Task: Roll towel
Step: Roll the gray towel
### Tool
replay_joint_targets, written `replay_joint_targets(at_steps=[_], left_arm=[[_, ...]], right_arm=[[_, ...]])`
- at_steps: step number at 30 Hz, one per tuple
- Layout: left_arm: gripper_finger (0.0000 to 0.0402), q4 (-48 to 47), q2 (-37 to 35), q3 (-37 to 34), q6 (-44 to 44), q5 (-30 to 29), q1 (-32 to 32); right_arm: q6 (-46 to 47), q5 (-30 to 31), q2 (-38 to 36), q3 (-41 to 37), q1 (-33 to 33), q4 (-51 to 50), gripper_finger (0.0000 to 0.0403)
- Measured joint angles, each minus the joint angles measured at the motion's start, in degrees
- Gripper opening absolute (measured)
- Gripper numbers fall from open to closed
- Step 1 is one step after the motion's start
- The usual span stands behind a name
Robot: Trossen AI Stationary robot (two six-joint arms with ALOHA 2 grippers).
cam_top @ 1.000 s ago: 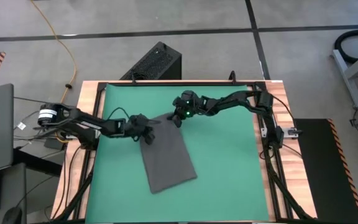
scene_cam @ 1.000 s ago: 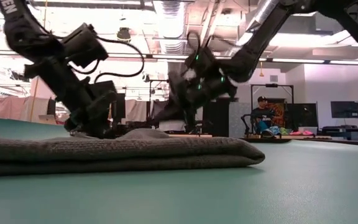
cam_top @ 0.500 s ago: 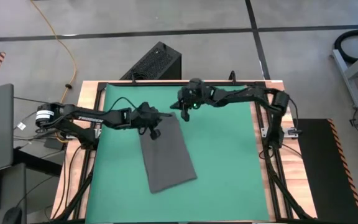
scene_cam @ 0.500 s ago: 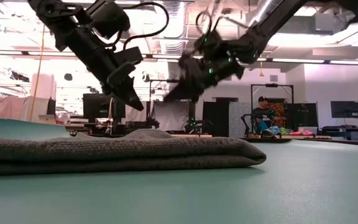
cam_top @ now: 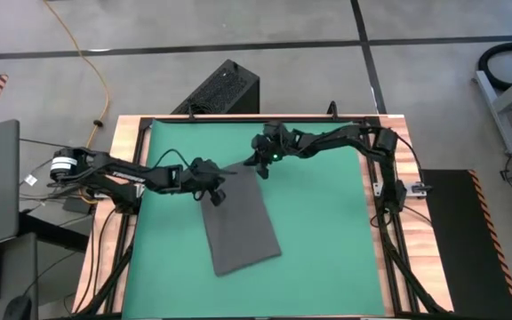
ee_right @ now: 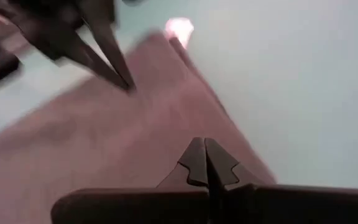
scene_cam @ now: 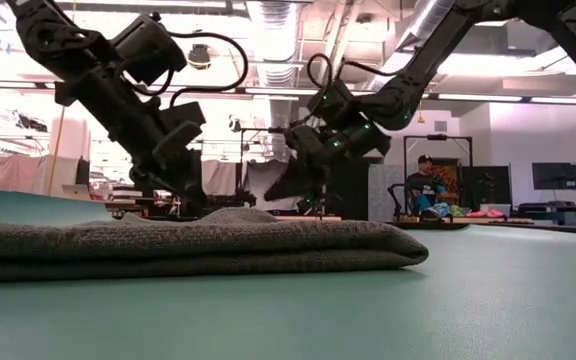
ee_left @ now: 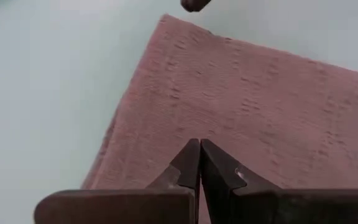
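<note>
One towel (cam_top: 241,224), one green mat (cam_top: 327,231), two arms, one seated person (scene_cam: 424,190) in room behind

Left arm: reaches in from the frame's left edge toward centre.
Left gripper (cam_top: 213,195): fingers pressed together, left of centre.
Right gripper (cam_top: 260,167): fingers closed, upper centre.

Green mat (cam_top: 327,240) lies bare right of the towel (cam_top: 241,227); both arms crowd its far end.
</note>
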Motion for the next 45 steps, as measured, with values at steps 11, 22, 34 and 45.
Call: replay_joint_targets(at_steps=[11,22,34,45], left_arm=[[0.0000,-0.1,0.0,-2.0,5.1,0.1,0.5],[0.0000,7.3,5.0,-2.0,14.8,10.6,8.5],[0.0000,14.6,23.6,9.7,21.1,20.9,9.9],[0.0000,7.0,26.9,23.4,17.7,21.2,10.4]], right_arm=[[-5.3,3.5,-13.0,-10.7,-4.1,-1.1,0.0001],[-6.6,-1.0,-22.3,-9.7,-3.2,-8.0,0.0007],[-8.6,0.6,-37.6,-9.9,-8.1,-23.3,0.0010],[-0.9,0.3,-40.0,-25.8,-4.3,-3.5,0.0009]])
